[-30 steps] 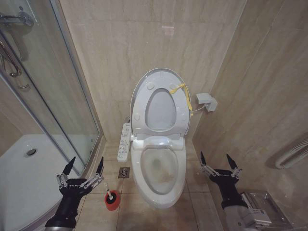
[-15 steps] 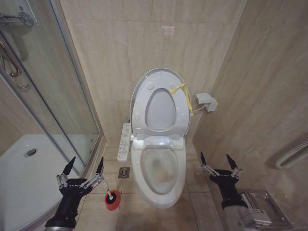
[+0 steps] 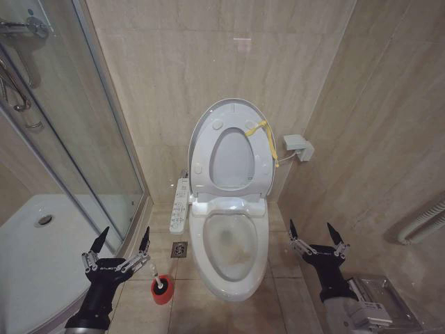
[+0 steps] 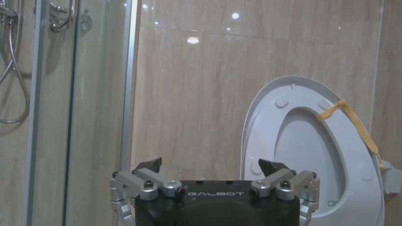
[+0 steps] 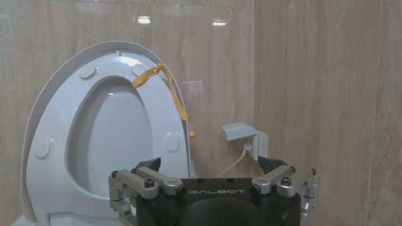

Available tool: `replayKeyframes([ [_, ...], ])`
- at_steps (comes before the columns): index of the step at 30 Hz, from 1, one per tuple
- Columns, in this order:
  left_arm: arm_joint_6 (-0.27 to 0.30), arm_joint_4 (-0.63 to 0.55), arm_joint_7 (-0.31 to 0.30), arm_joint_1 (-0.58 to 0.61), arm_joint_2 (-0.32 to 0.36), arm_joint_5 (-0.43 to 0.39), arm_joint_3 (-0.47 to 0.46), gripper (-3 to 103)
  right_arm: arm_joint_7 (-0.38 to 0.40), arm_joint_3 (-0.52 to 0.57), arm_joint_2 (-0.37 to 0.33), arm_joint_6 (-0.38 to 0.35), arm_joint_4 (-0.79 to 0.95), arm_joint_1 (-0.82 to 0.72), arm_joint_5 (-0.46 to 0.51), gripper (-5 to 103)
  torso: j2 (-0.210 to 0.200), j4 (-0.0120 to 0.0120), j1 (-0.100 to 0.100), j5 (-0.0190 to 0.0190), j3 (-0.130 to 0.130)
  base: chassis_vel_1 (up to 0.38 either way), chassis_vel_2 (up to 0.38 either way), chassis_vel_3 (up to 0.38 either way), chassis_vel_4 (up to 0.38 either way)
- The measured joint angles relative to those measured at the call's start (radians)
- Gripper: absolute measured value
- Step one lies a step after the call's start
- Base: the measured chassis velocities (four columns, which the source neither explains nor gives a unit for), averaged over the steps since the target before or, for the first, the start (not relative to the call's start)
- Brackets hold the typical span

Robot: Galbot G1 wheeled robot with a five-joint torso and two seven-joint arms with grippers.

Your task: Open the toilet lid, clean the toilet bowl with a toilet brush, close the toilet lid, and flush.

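Observation:
The toilet lid [image 3: 233, 107] stands upright against the back wall, with the ring seat raised in front of it and a yellow cord [image 3: 268, 138] tied at its right edge. Below it the toilet bowl [image 3: 230, 245] lies uncovered. The toilet brush [image 3: 158, 280] stands in its small red cup on the floor, left of the bowl. My left gripper [image 3: 126, 232] is open, low and just left of the brush. At the same height, right of the bowl, my right gripper [image 3: 311, 225] is open too. The lid [image 4: 295, 83] rises behind the open left gripper [image 4: 209, 164], and the lid [image 5: 116, 52] also behind the open right gripper [image 5: 208, 162].
A glass shower screen [image 3: 83, 139] and a white shower tray [image 3: 35, 257] close off the left side. A control panel [image 3: 180, 205] hangs on the toilet's left flank, above a floor drain [image 3: 179, 249]. A wall box [image 3: 297, 147] and tiled walls bound the right.

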Motion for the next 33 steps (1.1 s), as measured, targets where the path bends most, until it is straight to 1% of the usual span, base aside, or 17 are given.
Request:
replayKeyframes([
  [27, 0.003, 0.000, 0.000, -0.002, 0.000, -0.001, -0.001, 100, 0.000, 0.000, 0.000, 0.000, 0.000, 0.000, 0.000, 100, 0.000, 0.0001, 0.000, 0.0000, 0.000, 0.000, 0.000, 0.000, 0.000],
  [30, 0.020, 0.002, 0.001, -0.014, 0.004, -0.009, -0.007, 100, 0.000, 0.000, 0.000, 0.000, 0.000, 0.000, 0.000, 100, 0.000, 0.0004, 0.000, 0.0000, 0.000, 0.000, 0.000, 0.000, 0.000],
  [31, 0.058, 0.006, 0.003, -0.045, 0.014, -0.030, -0.024, 100, 0.000, 0.000, 0.000, 0.000, 0.000, 0.000, 0.000, 100, 0.000, 0.0001, 0.000, 0.0000, 0.000, 0.000, 0.000, 0.000, 0.000],
  [33, 0.114, 0.013, 0.007, -0.087, 0.027, -0.060, -0.046, 100, 0.000, 0.000, 0.000, 0.000, 0.000, 0.000, 0.000, 100, 0.000, -0.0001, 0.000, -0.0001, 0.000, 0.000, 0.000, 0.000, 0.000],
])
